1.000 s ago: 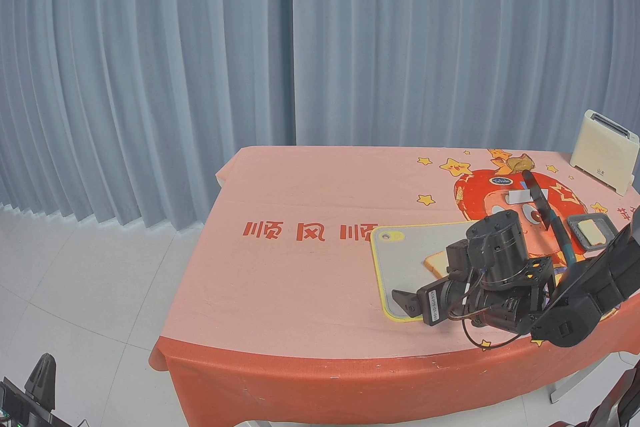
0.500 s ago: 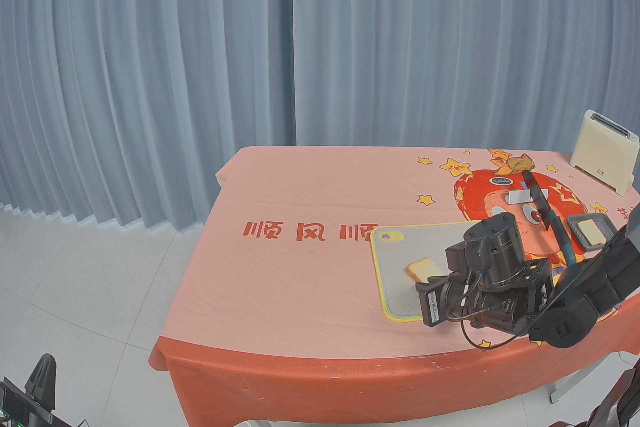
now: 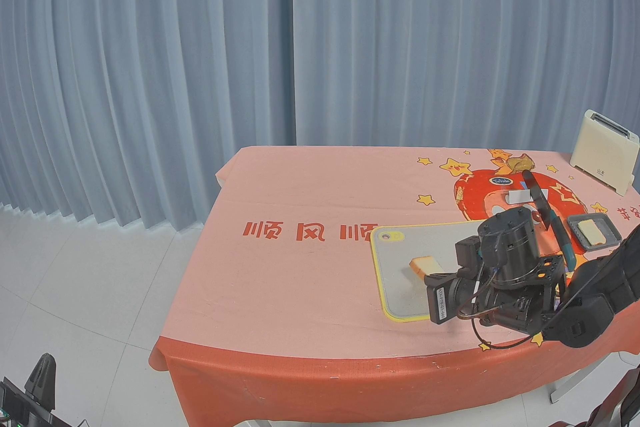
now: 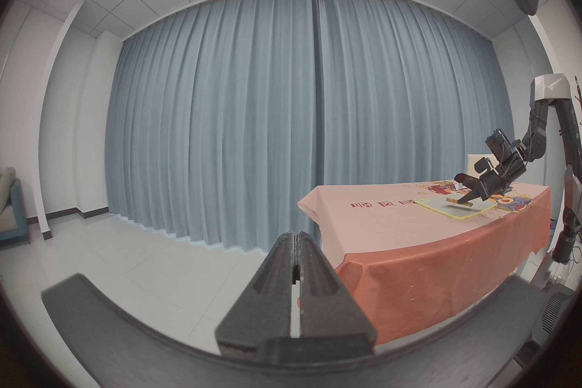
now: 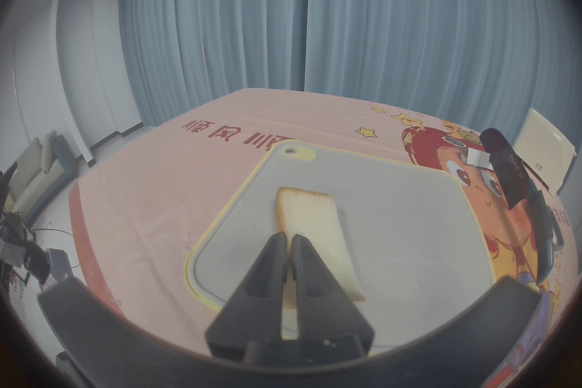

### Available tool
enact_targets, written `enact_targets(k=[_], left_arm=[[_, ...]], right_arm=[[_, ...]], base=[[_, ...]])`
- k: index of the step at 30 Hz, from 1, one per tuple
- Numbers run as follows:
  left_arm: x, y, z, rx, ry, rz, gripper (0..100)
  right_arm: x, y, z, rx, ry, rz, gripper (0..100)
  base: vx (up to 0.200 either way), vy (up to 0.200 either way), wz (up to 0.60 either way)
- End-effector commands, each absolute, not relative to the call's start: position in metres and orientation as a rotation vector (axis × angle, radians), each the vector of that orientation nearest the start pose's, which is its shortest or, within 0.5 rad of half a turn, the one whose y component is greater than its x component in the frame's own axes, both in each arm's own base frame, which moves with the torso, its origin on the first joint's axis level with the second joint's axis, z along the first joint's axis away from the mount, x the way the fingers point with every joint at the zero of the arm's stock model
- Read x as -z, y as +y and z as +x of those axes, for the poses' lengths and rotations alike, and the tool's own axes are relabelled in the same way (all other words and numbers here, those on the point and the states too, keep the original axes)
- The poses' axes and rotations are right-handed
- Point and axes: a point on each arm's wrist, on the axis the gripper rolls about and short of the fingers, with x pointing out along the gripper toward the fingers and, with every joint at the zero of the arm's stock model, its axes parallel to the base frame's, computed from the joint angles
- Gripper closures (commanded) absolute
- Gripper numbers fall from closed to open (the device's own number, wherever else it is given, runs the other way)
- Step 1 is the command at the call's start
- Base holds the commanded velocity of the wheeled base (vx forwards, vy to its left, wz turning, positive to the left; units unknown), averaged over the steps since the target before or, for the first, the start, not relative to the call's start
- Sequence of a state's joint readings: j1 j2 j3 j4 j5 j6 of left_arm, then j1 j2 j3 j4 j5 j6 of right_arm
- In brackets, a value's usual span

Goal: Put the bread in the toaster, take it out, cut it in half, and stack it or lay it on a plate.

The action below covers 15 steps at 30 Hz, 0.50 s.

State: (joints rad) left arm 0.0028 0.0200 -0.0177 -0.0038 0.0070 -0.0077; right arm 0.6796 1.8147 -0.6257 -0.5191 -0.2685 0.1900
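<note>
Curtain (image 3: 293, 35): grey-blue cloth in long vertical folds is hung behind the whole table.
Table (image 3: 300, 288): it is covered by a smooth pink cloth with an orange skirt, on which red characters, yellow stars and a red cartoon figure are printed.
Cutting board (image 5: 412, 225): a flat grey rectangle with rounded corners, a thin yellow rim and a yellow hanging hole is laid near the front edge of the table.
Toaster (image 3: 603, 151): a cream box with rounded edges is placed upright at the far right corner, well apart from the board.
Right gripper (image 5: 289, 237): its two dark wedge-shaped fingers are pressed almost together over the near part of the bread, and part of the slice is hidden by them; the bread is gripped between them.
Left gripper (image 4: 295, 237): the fingers are closed with nothing between them, and it is held off to the side of the table, above the white floor tiles.
Knife (image 3: 543, 211): a dark blade with a blue-green handle is laid on the cartoon figure, just beside the board.
Tray (image 3: 610, 223): a small grey dish with a pale slice inside is set near the knife handle.
Bread (image 5: 312, 219): one pale, flat slice with a thin golden crust is held tilted by the right gripper over the cutting board.
</note>
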Motion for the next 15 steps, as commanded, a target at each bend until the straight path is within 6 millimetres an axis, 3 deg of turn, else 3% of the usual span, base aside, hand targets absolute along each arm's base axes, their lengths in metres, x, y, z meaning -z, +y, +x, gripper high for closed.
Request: enact_targets(k=[1,8,15], left_arm=[[-0.076,0.0,-0.021,-0.009,0.017,-0.008,100],[-0.076,0.0,-0.021,-0.009,0.017,-0.006,100],[-0.076,0.0,-0.021,-0.011,0.017,-0.006,100]], right_arm=[[-0.111,0.169,0.218,-0.345,0.58,-0.098,100],[-0.123,0.151,0.198,-0.338,0.553,-0.055,100],[-0.142,0.126,0.166,-0.343,0.489,0.044,100]], base=[[0.0,0.0,0.0],[0.0,0.0,0.0],[0.0,0.0,0.0]])
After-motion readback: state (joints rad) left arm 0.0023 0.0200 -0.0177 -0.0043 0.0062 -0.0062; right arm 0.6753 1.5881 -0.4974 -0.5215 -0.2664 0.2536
